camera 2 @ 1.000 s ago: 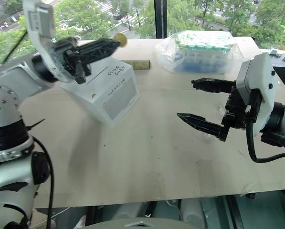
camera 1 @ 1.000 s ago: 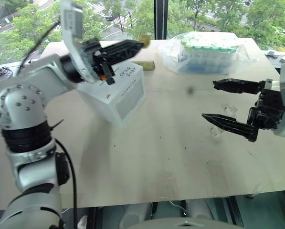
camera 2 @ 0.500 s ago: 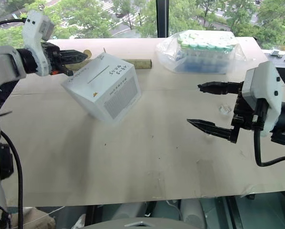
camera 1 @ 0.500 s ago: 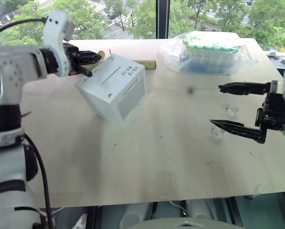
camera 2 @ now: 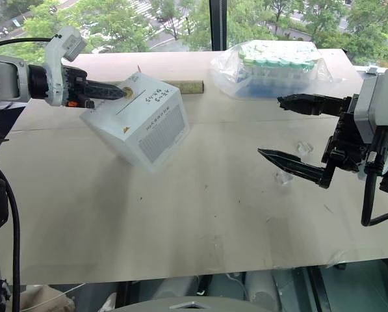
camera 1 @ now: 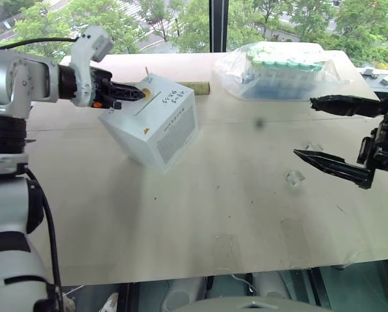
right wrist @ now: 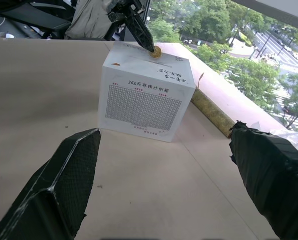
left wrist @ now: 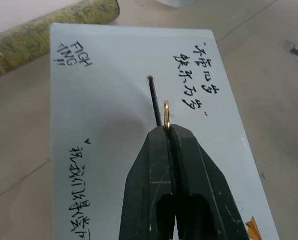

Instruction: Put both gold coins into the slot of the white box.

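The left pincer (left wrist: 167, 131) is clenched on a gold coin (left wrist: 166, 114), gripping it edge-on so that only a thin gold rim stands out past the black fingertips. From the left wrist view the coin sits right above the slot (left wrist: 154, 100), a dark slit in the top face of the white box (camera 1: 156, 120), and lines up with it; whether the coin already touches the slot cannot be told. In the head views the left pincer reaches over the box's top edge from the robot's left, the coin showing as a small gold disc at its tip. Handwritten black marks flank the slot, and an orange triangle (camera 1: 147, 130) sits near a corner of the top face.

The box rests on the pale surface (camera 1: 213, 214), turned with one corner toward the robot. Behind it lies a greenish-yellow roll (camera 1: 195, 86). Further to the right a clear bag of green-capped tubes (camera 1: 281, 70) sits at the far edge.

The right pincer (camera 1: 326, 132) hangs released above the right side of the surface, its two black fingers spread wide and holding nothing. Two small clear holders (camera 1: 294, 177) lie on the surface near it.
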You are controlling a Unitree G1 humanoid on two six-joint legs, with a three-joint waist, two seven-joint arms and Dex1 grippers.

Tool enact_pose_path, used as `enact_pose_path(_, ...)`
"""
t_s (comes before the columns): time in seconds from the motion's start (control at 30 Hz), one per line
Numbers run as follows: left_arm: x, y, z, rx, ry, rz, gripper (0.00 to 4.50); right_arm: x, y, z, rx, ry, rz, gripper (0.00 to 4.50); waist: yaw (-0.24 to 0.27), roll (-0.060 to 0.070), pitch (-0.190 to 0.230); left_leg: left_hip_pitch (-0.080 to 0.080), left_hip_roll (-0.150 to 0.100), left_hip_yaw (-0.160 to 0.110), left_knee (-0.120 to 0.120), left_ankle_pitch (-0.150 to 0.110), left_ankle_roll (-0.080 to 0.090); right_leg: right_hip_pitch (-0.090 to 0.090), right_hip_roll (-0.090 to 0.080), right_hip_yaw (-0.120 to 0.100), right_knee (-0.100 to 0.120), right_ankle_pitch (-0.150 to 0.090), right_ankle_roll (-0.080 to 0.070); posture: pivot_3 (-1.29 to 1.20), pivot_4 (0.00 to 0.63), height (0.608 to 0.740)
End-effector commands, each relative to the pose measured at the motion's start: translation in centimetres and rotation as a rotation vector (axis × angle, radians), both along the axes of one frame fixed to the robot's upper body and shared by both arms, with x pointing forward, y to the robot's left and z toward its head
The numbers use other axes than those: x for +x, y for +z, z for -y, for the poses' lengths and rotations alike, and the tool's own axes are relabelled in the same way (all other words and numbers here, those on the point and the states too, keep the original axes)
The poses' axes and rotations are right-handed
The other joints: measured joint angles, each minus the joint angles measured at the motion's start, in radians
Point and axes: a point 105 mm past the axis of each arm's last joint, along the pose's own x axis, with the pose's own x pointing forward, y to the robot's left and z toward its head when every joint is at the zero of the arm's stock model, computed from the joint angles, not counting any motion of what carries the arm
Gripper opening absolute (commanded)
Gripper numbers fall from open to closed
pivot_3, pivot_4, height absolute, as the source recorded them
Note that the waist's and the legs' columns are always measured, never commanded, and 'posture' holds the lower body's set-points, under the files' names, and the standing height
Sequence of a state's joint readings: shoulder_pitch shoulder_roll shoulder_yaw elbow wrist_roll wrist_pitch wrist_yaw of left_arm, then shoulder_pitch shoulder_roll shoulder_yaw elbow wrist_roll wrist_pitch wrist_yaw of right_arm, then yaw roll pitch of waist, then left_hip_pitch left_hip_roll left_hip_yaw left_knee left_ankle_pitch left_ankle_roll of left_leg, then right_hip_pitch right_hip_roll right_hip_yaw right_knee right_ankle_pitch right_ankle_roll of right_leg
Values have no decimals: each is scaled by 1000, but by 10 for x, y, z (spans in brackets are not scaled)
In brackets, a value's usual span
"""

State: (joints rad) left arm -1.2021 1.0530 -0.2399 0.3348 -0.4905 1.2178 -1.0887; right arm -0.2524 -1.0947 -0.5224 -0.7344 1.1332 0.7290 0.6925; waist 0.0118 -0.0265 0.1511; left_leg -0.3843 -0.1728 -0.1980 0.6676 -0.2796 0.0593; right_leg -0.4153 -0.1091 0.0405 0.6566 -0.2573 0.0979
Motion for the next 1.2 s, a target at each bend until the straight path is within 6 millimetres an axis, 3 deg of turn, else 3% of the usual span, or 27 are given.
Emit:
enact_pose_path(0.03, -3, 4, -6, 31, 10, 13, 0, -4, 7, -1, 6, -3, 52, 4435, 1, 0, 0, 0, 0, 0, 0, 0, 0, 0, 0, 0, 0, 0, 0, 0, 150, 740)
enact_pose_path(0.3, 5, -7, -11, 121, 52, 21, 0, -3, 5, 0, 2, -12, 42, 4435, 0, 0, 0, 0, 0, 0, 0, 0, 0, 0, 0, 0, 1, 0, 0, 0, 150, 740)
enact_pose_path(0.53, -2, 1, 8, 110, -56, 89, 0, -2, 4, 0, -2, -20, 37, 4435, 1, 0, 0, 1, 1, 1, 2, 0, 0, 0, 0, 0, 2, 0, 0, 0, 150, 740)
enact_pose_path(0.67, -2, 5, 9, 133, -51, 148, 1079, -2, 3, 0, -2, -23, 29, 4500, 2, 0, 0, 0, 1, 0, 2, 0, 0, 0, 0, 0, 2, 0, 0, 0, 150, 740)
enact_pose_path(0.8, -8, 10, 11, 123, -48, 173, 2817, -2, -1, 1, 0, -41, 3, 4500, 2, 0, 0, 0, 1, 0, 2, 0, 0, 0, -1, 0, 1, 0, 0, 0, 150, 740)
enact_pose_path(0.87, -14, 17, 15, 75, -82, 203, 2817, -2, -4, 2, 8, -54, -18, 4500, 1, 0, 0, 0, 1, 0, 1, 0, 0, 0, -1, 0, 1, 0, 0, 0, 150, 740)
enact_pose_path(0.93, -22, 36, 31, -98, -177, 279, 2817, -1, -8, 5, 25, -78, -39, 4500, 2, 0, 0, 0, 1, 0, 1, 0, 0, 0, -1, 0, 1, 0, 0, 0, 150, 740)
enact_pose_path(1.0, -47, 48, 58, -312, -387, 351, 2817, 5, -18, 8, 66, -152, -41, 4500, 2, -1, -1, 0, 1, 0, 1, 0, 0, 0, 0, -1, 1, 0, 0, 0, 150, 740)
enact_pose_path(1.1, -66, 46, 79, -429, -483, 433, 2817, 14, -34, 17, 150, -268, -101, 4500, 4, -1, -1, 0, 1, -1, 2, 0, 0, 2, -1, -2, 0, 0, 0, 0, 150, 740)
enact_pose_path(1.2, -79, 19, 97, -361, -529, 458, 2817, 14, -53, 25, 87, -320, -139, 4500, -3, -1, -1, 1, 1, 1, 3, 0, 0, 2, -1, 0, 1, 0, 0, 0, 150, 740)
